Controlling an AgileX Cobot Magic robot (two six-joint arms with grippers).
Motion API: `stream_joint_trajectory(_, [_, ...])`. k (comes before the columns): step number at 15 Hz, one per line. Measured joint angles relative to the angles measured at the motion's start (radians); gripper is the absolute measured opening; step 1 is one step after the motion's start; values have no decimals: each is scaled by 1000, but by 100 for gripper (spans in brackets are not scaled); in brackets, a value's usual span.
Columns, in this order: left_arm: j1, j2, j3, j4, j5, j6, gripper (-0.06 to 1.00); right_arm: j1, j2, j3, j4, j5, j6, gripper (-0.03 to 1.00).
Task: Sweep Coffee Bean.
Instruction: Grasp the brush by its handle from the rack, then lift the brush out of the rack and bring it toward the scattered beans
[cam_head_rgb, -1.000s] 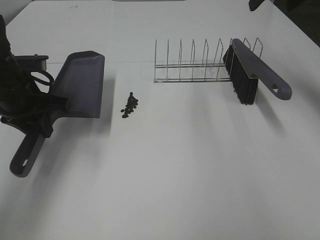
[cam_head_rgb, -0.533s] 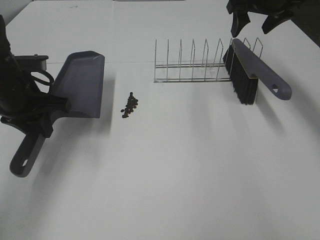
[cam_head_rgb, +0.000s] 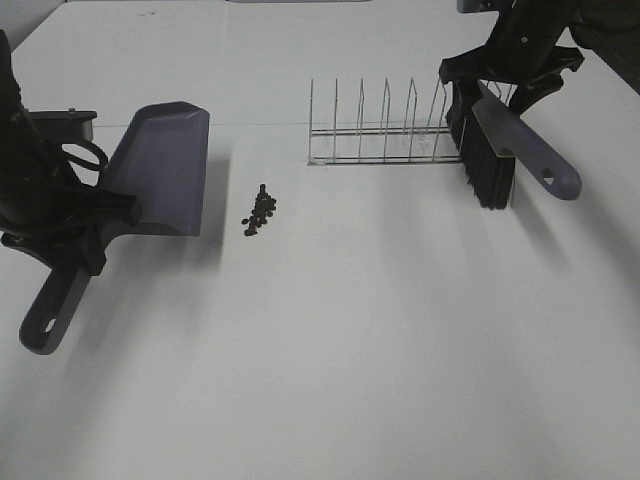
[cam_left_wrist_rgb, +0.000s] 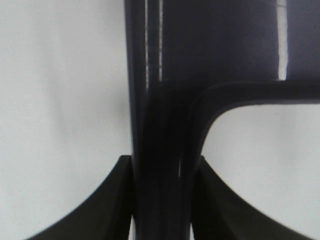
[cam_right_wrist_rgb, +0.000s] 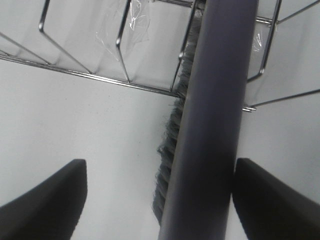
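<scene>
Coffee beans (cam_head_rgb: 260, 211) clustered on white worktop (cam_head_rgb: 350, 330) just beside dustpan (cam_head_rgb: 165, 170) lip, left jaws pinching dustpan handle, right jaws spread astride brush (cam_head_rgb: 497, 140), propped in wire rack (cam_head_rgb: 385, 135) end, well apart from beans

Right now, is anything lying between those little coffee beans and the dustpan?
Nothing visible does. The coffee beans lie beside the open edge of the dustpan, with only bare table between. The wire rack and brush sit off on the beans' other side.
</scene>
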Motion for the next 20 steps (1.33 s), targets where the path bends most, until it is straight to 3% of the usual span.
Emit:
stream_joint_trajectory(6, [0,0,0,0,0,0,27,0,60,0,-66,-52,56,64])
stream_joint_trajectory(8, [0,0,0,0,0,0,27,0,60,0,-89,-55,63,52])
stream_joint_trajectory(10, [0,0,0,0,1,0,27,0,61,0,-98,-55,65,31])
stream_joint_trajectory(11, [0,0,0,0,1,0,27,-2,61,0,-107,-53,76,28])
stream_joint_trajectory(14, [0,0,0,0,1,0,27,-3,61,-5,-106,-48,86,28])
stream_joint_trajectory(20, [0,0,0,0,1,0,27,-3,57,-199,-105,102,140,28])
